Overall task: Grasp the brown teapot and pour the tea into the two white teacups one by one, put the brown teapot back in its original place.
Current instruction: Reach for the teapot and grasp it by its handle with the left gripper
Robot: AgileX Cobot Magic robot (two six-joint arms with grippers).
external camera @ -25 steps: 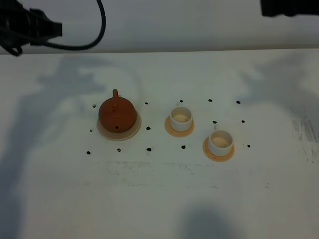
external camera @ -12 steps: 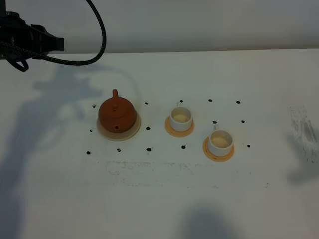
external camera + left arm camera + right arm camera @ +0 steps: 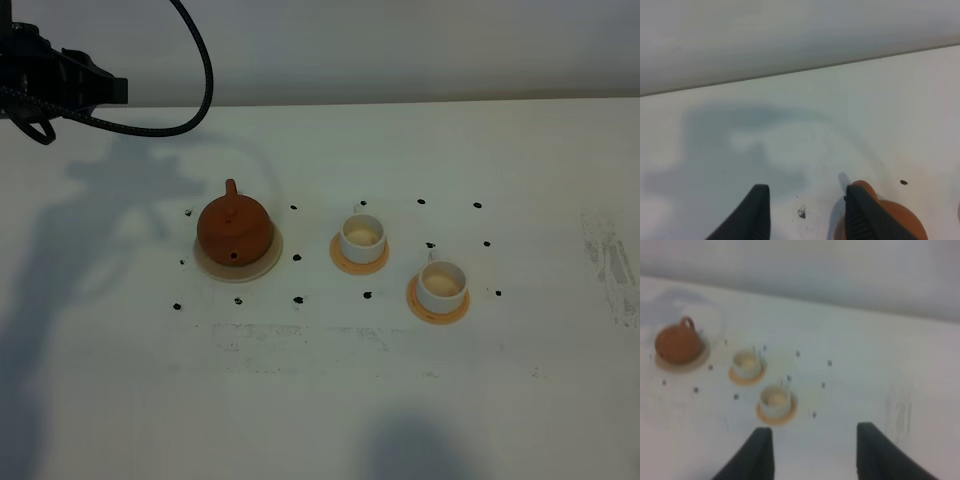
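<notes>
Presently, we find the squat, reddish-brown clay teapot (image 3: 235, 228) seated on its flat beige disc (image 3: 273, 256), at 9 o'clock from the first teacup (image 3: 363, 238); the second teacup (image 3: 442, 283), equally small, white and cylindrical, lies at 4 o'clock from the first on the matte surface (image 3: 320, 400). The left gripper (image 3: 807, 192) and right gripper (image 3: 812, 437) are both spread and empty. We judge the risks to be a slip on the thin loop handle at the pot's 12 o'clock and tea overshooting such narrow cups.

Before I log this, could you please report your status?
Left gripper, right gripper open. Brown teapot on pale disc, ungrasped. Nothing in the way.
</notes>
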